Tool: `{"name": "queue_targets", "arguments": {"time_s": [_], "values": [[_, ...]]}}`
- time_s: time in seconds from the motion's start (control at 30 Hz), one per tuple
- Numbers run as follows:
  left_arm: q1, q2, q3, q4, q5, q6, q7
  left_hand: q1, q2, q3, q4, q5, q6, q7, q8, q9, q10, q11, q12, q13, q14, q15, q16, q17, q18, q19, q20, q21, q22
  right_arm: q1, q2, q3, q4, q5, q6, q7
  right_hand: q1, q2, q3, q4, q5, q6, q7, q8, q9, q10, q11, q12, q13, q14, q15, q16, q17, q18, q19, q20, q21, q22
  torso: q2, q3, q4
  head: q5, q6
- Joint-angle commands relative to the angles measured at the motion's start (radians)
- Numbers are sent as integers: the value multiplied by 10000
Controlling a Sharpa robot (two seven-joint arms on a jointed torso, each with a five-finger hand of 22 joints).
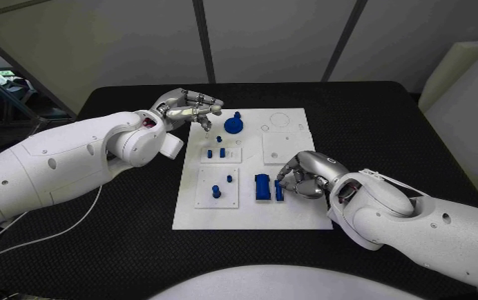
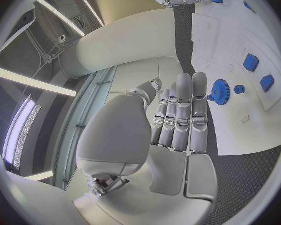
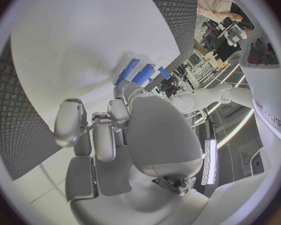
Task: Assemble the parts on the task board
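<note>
Task board [image 1: 299, 217]: white plate lying in the middle of the black table [image 1: 398, 120], its long sides running from the near edge toward the far edge.
Left hand [image 1: 187, 110]: over the board's far left corner, fingers held straight and side by side (the left wrist view shows them lined up, nothing between them), holding nothing.
Gear [image 1: 233, 124]: round blue toothed piece on the far part of the board, just beside the left fingertips [image 1: 212, 111], apart from them; in the left wrist view it sits just past the fingertips [image 2: 199, 82].
Right hand [image 1: 311, 173]: over the board's near right part, fingers curled downward.
Blue blocks [image 1: 263, 186]: two upright rectangular pieces near the board's near edge; the one nearer the right hand [image 1: 279, 189] sits right at the curled fingers (contact likely, but I cannot tell whether it is actually grasped).
Small pegs [image 1: 220, 153]: blue, standing on raised white squares along the board's left side, well apart from both hands.
</note>
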Motion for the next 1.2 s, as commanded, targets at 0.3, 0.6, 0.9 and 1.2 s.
{"name": "queue_targets", "arguments": {"time_s": [0.3,0.6,0.9,1.2], "values": [[12,8,5,0,32,124,-21,10,120,-42,-4,39,-87,8,43,-14,-58,1,61,12,-33,17,3,-10,-114,41,17,-51,-13,-4,176,-9,-143,-340,-786,-90,-692,-472,-136,220,-1576,-1678,431,-45,-704,-242,388,-298,-249,970,309,-28,2255,10,-63,249,-95,-159,5,1,8,-8,10],[12,18,5,-5,32,131,-30,10,120,-42,-4,39,-87,8,43,-14,-58,1,61,12,-33,17,3,-10,-114,41,17,-51,-13,-9,160,-9,-131,-370,-1039,-137,-717,-453,-187,251,-1527,-1526,398,44,-725,-205,362,-168,-174,971,293,-25,2260,15,-56,253,-98,-157,-12,10,-18,5,34],[-4,39,5,-55,32,48,57,11,120,-42,-4,39,-87,9,43,-14,-58,1,61,12,-33,17,3,-10,-114,41,17,-51,-13,-2,-475,-1,357,1922,-1623,1921,-655,-372,-175,227,-1228,-1239,345,209,-750,-289,312,-237,-249,876,248,-259,1879,130,-345,220,-489,-637,-67,-6,-27,-34,159],[-43,141,4,-136,649,-617,767,-9,135,-76,18,28,-44,-14,103,-5,-26,-14,137,27,-70,15,-3,-48,-121,35,24,-82,-33,622,-596,136,-700,7610,-1288,5396,-195,-363,502,-27,-839,-1111,425,227,-971,-3268,414,-5785,-4492,-1549,309,-6053,-4564,1055,-3707,258,-5340,-5627,-355,-135,-112,-176,597]]}}
